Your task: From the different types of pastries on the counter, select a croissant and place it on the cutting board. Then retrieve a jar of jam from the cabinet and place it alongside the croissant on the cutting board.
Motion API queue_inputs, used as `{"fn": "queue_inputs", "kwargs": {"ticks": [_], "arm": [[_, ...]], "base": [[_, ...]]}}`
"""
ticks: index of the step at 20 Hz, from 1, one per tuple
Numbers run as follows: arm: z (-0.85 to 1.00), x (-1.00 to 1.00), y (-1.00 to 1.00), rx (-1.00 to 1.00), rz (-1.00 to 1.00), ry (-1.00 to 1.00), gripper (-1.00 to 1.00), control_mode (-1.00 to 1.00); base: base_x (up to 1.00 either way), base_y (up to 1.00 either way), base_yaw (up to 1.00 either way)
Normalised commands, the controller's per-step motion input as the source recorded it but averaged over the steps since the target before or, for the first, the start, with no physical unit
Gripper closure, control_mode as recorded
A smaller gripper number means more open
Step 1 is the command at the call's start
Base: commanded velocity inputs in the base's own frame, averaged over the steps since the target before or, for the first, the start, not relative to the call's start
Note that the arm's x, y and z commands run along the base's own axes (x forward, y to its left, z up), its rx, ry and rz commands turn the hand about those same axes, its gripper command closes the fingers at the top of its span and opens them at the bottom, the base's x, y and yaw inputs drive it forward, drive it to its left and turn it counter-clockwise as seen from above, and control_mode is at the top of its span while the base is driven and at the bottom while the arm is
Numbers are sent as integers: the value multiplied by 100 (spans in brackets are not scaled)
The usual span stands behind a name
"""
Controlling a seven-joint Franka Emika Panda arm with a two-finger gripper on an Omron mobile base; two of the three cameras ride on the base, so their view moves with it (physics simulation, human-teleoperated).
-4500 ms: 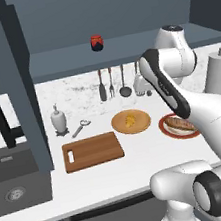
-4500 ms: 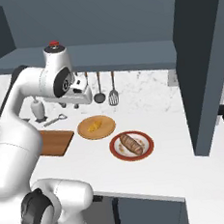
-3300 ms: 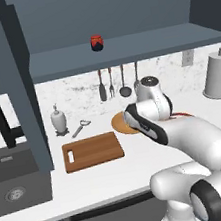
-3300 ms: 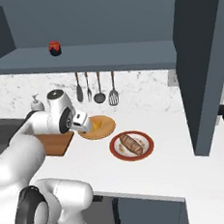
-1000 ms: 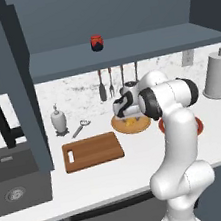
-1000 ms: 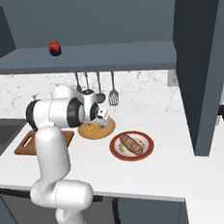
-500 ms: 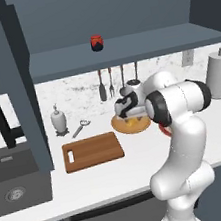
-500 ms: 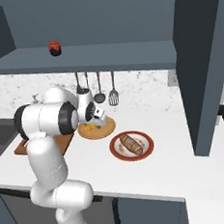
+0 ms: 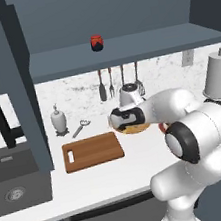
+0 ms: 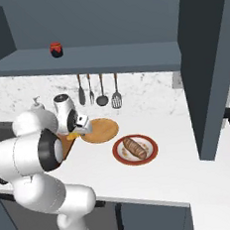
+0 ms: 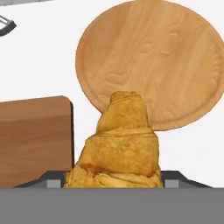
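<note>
A white robot arm bends low over a white speckled surface (image 9: pixel 98 178), its claw (image 11: pixel 114 175) closed around a golden croissant (image 11: pixel 117 144) that is lifted clear of the worktop. In the hand view the pastry sits between the two dark fingertips, its pointed end reaching toward the near rim of a round wooden plate (image 11: pixel 175 57). The rounded corner of the brown cutting board (image 11: pixel 33 135) lies just to the left of the croissant, with a narrow strip of bare white surface separating board edge from plate edge. From the left base view the cutting board (image 9: pixel 92 151) lies flat beside the claw (image 9: pixel 120 122), with open worktop in front of it toward the surface's front edge. To the plate's right, in the right base view, a red-rimmed plate (image 10: pixel 120 157) carries a longer brown pastry (image 10: pixel 135 147), well apart from the board. Utensils (image 10: pixel 99 91) hang on the wall behind. The small red jar of jam (image 9: pixel 97 43) stands on the cabinet shelf (image 9: pixel 137 45) above, near its back.
</note>
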Motion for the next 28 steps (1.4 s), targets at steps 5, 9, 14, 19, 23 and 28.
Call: {"fn": "queue_inputs", "kwargs": {"ticks": [5,9,14,19,23,28], "arm": [[22,-18,100,-6,7,9,100,-100],[3,-5,100,-8,5,15,100,-100],[0,0,98,-5,3,9,100,-100],[-15,-4,54,0,3,0,100,-100],[-36,-9,26,0,0,0,100,-100],[-39,-1,28,0,0,0,100,-100]], "base": [[0,0,0],[0,0,0],[0,0,0],[0,0,0],[0,0,0],[0,0,0]]}}
